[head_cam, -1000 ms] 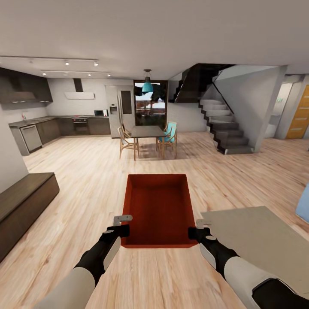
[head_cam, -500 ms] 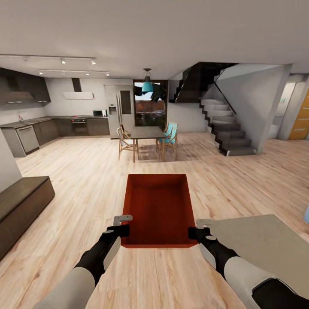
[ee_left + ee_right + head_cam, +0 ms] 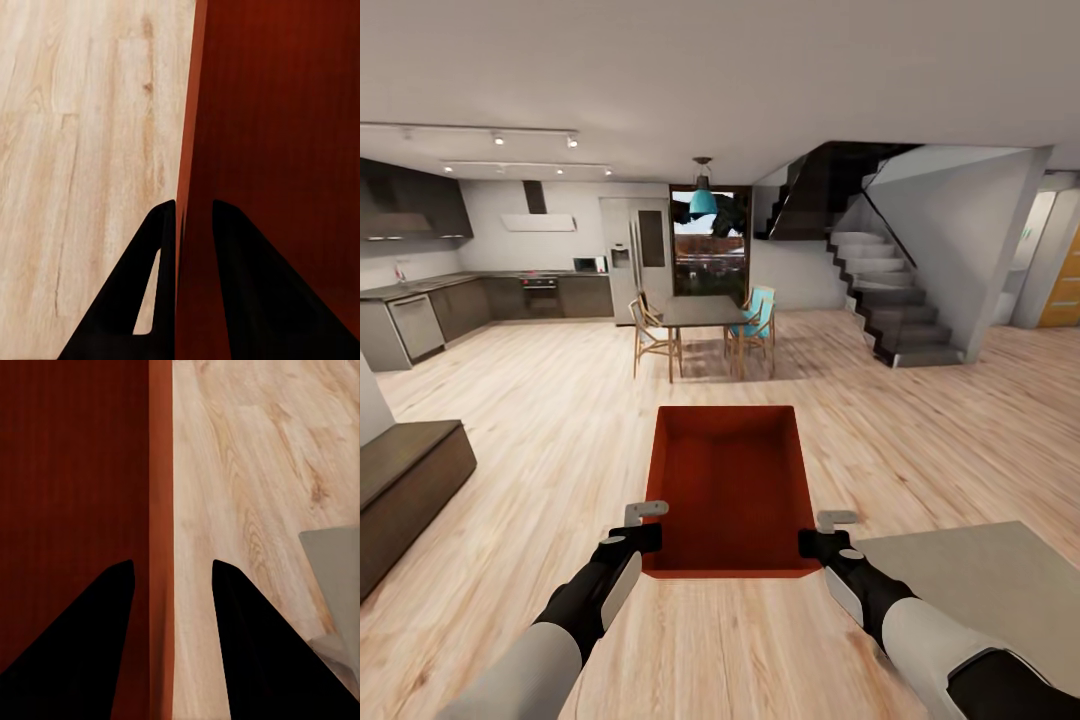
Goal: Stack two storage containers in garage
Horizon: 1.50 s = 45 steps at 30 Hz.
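Note:
One red-orange storage container [image 3: 730,490] hangs open-topped and empty in front of me, held above the light wood plank floor [image 3: 560,420]. My left gripper [image 3: 645,528] is shut on its left wall near the near corner. My right gripper [image 3: 822,532] is open around the right wall opposite. In the left wrist view the container wall [image 3: 191,112] runs between the two black fingers of the left gripper [image 3: 193,206]. The right wrist view shows the same for the container rim [image 3: 160,472] inside the right gripper [image 3: 171,564].
A grey flat surface [image 3: 980,575] lies low at my right. A dark bench [image 3: 405,480] stands at the left. Ahead are a dining table with chairs [image 3: 705,325], a kitchen [image 3: 480,290] at the far left and a staircase [image 3: 890,300] at the right.
The whole view has shifted as I travel forward: bench and grey surface slid toward the picture's edges, and the blue object at the right edge left the view. Container and grippers hold their pose.

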Motion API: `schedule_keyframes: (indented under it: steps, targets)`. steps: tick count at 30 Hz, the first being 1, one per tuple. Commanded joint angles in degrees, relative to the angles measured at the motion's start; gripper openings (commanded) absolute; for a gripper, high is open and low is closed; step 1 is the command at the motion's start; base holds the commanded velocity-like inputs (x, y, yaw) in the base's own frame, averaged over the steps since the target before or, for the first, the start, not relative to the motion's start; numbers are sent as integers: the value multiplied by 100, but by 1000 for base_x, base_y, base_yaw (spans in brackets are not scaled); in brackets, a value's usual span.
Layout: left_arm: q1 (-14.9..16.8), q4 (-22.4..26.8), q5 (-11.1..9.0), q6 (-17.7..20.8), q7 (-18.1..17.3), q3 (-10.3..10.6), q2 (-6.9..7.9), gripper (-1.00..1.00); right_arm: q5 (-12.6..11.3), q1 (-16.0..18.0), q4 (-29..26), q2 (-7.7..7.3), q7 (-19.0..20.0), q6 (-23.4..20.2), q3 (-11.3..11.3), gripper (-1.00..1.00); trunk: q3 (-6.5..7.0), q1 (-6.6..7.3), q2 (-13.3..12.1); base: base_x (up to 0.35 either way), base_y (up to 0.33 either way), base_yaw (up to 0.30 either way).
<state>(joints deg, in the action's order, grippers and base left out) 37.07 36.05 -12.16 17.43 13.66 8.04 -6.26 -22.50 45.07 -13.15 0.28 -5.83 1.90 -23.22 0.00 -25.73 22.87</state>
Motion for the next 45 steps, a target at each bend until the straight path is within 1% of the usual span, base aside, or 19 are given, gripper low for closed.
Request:
schedule_keyframes:
  steps: [1,45]
  targets:
    - [2,25,152,50,93,-233,10,-100,-114,2,-3,-2,91,15,54,-100,-2,-5,4,322,0,0]
    - [2,43,152,50,93,-233,7,-100,-114,3,-3,-2,93,20,54,-100,-2,-5,4,322,0,0]
